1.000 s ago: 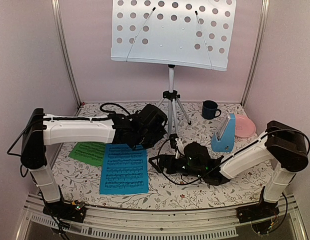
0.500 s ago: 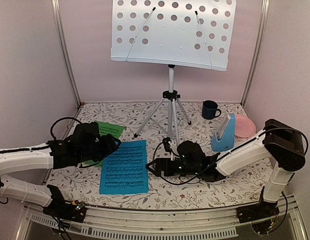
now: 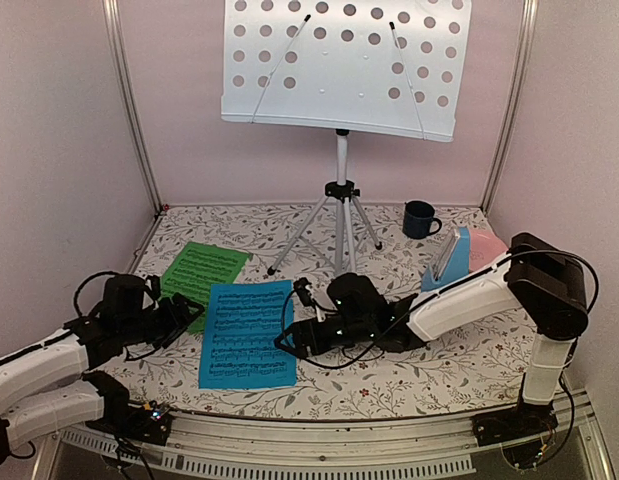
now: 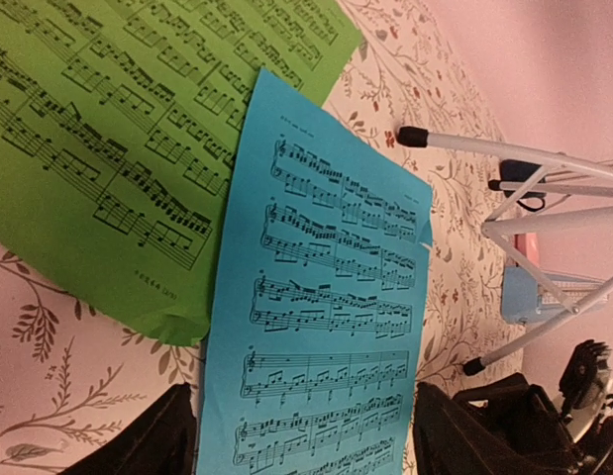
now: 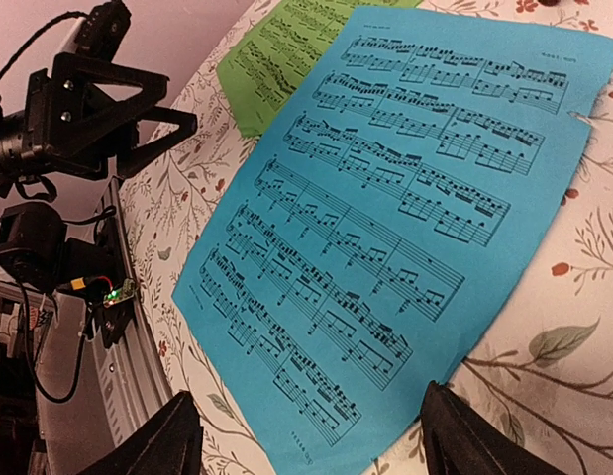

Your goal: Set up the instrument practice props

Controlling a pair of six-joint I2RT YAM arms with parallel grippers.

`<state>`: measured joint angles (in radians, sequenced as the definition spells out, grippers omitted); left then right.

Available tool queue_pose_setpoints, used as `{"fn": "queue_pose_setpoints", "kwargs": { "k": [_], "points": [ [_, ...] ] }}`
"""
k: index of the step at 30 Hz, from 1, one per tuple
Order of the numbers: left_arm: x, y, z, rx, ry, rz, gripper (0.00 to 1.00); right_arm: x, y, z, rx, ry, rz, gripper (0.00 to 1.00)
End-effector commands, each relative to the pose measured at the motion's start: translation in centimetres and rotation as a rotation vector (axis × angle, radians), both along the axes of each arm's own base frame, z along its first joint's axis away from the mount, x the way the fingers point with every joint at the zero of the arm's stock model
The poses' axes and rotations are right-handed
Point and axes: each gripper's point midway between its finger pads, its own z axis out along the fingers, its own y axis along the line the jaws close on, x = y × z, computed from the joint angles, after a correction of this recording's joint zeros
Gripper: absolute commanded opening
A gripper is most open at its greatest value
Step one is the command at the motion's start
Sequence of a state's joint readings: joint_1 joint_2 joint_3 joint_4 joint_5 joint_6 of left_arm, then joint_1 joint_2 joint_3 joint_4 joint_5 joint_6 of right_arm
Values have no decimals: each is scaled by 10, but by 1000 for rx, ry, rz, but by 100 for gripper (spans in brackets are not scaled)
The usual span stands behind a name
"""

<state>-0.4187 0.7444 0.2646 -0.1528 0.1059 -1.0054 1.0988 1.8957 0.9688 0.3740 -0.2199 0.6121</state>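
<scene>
The pale perforated music stand [image 3: 339, 65] rises on its silver tripod [image 3: 340, 215] at the back. The blue music sheet [image 3: 244, 335] [image 4: 326, 317] [image 5: 405, 218] lies flat on the floral table, its far left corner overlapping the green sheet [image 3: 202, 270] [image 4: 118, 139] [image 5: 286, 49]. The blue metronome [image 3: 447, 265] stands at the right. My left gripper [image 3: 184, 312] [image 4: 306, 450] is open, low at the blue sheet's left edge, holding nothing. The right gripper [image 3: 287, 335] [image 5: 311, 445] is open at the sheet's right edge, its jaws wide and empty above the paper.
A dark blue mug [image 3: 420, 219] stands at the back right and a pink plate [image 3: 489, 245] lies behind the metronome. Tripod legs [image 4: 514, 188] spread just beyond the sheets. Side walls and a metal rail [image 3: 319, 440] bound the table.
The left gripper opened and its arm drew back from near the tripod to the near left. The green sheet lies where it was. The right gripper slid left to the blue sheet's edge.
</scene>
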Motion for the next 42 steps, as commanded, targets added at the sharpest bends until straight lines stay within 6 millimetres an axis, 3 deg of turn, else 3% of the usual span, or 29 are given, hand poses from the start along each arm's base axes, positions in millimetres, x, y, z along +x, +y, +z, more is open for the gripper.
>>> {"fn": "queue_pose_setpoints", "kwargs": {
  "k": [1, 6, 13, 20, 30, 36, 42],
  "points": [
    [1, -5, -7, -62, 1, -86, 76, 8, 8, -14, -71, -21, 33, 75],
    [7, -5, -22, -91, 20, -117, 73, 24, 9, -28, -104, -5, 18, 68],
    [13, -10, -40, -97, 59, -163, 71, 29, 1, -67, -194, 1, 48, 61],
    [15, -27, -40, -158, 38, -251, 65, 30, -4, -94, -262, 12, 81, 54],
    [22, -45, -6, -264, -100, -338, 63, 31, -6, -100, -271, 15, 95, 52],
    [19, -13, -59, -102, 145, -161, 66, 32, -9, -97, -273, 12, 90, 52],
    [21, -6, -60, -84, 142, -131, 65, 32, -10, -93, -271, 6, 91, 52]
  ]
}}
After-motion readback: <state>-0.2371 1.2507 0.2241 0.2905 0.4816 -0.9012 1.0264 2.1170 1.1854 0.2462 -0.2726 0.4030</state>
